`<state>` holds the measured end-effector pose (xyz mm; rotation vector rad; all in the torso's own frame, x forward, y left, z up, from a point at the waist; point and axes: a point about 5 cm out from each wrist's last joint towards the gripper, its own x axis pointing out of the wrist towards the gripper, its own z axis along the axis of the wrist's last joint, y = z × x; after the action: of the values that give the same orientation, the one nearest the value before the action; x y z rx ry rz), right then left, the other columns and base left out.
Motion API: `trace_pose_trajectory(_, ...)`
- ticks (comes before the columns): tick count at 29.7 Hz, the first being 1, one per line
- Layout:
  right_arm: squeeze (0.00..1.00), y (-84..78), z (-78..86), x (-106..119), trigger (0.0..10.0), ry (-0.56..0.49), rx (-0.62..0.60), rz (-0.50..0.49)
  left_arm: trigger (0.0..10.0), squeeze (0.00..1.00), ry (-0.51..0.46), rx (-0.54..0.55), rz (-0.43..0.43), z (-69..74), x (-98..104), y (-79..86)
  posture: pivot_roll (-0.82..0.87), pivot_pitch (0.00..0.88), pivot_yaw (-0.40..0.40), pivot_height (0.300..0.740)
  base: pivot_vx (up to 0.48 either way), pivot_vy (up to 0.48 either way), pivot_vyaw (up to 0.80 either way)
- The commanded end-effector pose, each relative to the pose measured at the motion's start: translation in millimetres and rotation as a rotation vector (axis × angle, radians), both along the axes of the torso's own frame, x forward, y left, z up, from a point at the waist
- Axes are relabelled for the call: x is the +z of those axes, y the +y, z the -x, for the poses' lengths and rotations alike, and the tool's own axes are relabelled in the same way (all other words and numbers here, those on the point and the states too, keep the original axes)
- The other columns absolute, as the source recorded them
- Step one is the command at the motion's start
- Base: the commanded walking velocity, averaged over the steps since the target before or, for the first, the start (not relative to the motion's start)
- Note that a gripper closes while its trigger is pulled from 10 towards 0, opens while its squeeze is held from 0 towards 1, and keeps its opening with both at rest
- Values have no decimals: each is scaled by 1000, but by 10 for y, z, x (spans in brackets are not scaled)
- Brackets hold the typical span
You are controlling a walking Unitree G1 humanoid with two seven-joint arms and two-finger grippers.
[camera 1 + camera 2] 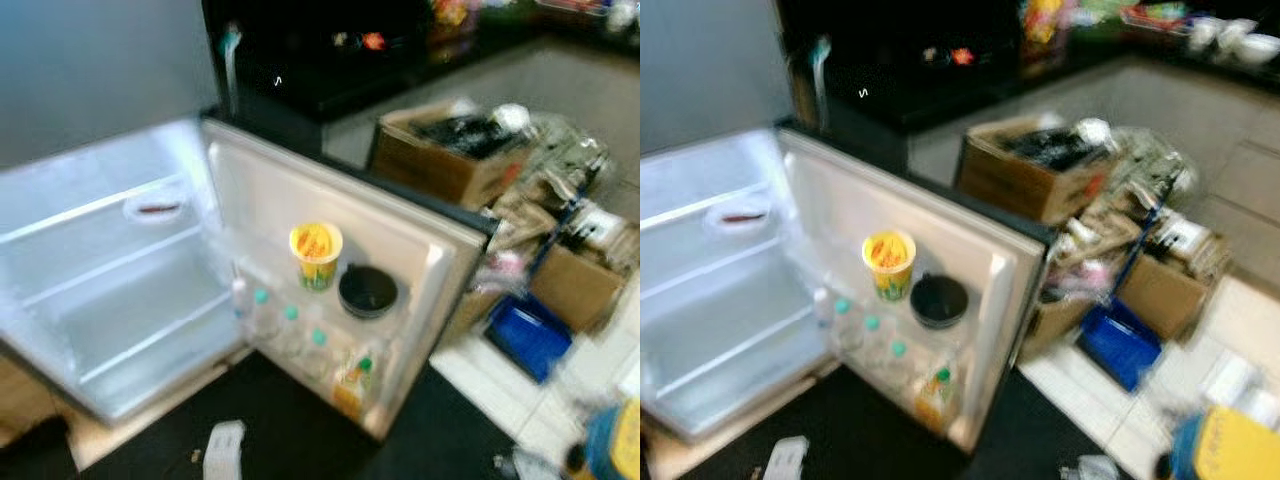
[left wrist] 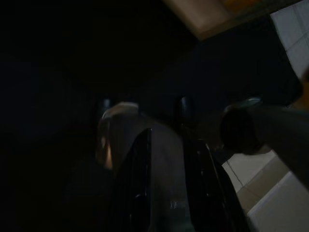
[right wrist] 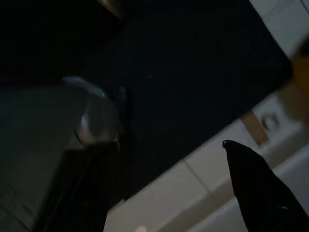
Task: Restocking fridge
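Two arms hang low in the dark, and the fridge [image 1: 120, 290] stands open in front with its shelves almost bare. Its door [image 1: 330, 250] holds a yellow cup [image 1: 316, 254], a black bowl [image 1: 367, 291] and a row of bottles [image 1: 290, 330]. I think the robot should go slowly, pick one thing from the mess by the boxes [image 1: 450, 155] and set it upright on a shelf. The left claw [image 2: 166, 145] looks narrow, fingers close together. The right claw [image 3: 169, 154] is wide and holds nothing. Both point at the dark mat [image 1: 300, 430] and tiles, well apart from the fridge
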<state>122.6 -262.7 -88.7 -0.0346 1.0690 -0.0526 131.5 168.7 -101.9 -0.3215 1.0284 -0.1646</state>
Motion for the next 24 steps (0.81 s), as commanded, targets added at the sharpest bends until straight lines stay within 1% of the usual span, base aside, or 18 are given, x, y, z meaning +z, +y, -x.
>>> trace_pose_trajectory(1,0,43,-1,-11,10000,-8,-2,-15,10000,0,17,-1,-8,35,-13,12,-70,20,-24,740,0,0,725)
trace_pose_trajectory(15,0,7,-5,2,10000,-11,-4,-10,10000,0,18,4,-3,40,-17,-6,-74,20,-28,740,0,0,725)
trace_pose_trajectory(19,0,-15,11,-1,10000,-2,-24,11,10000,0,16,-3,-1,37,-15,-9,-73,20,-27,740,0,0,725)
trace_pose_trajectory(20,0,-34,39,-11,10000,17,-57,33,10000,0,14,-13,6,33,-12,-13,-73,20,-24,740,0,-296,0)
trace_pose_trajectory(24,0,-38,66,-23,10000,43,-51,56,10000,0,17,-26,13,35,-12,-18,-73,20,-24,740,0,-467,0)
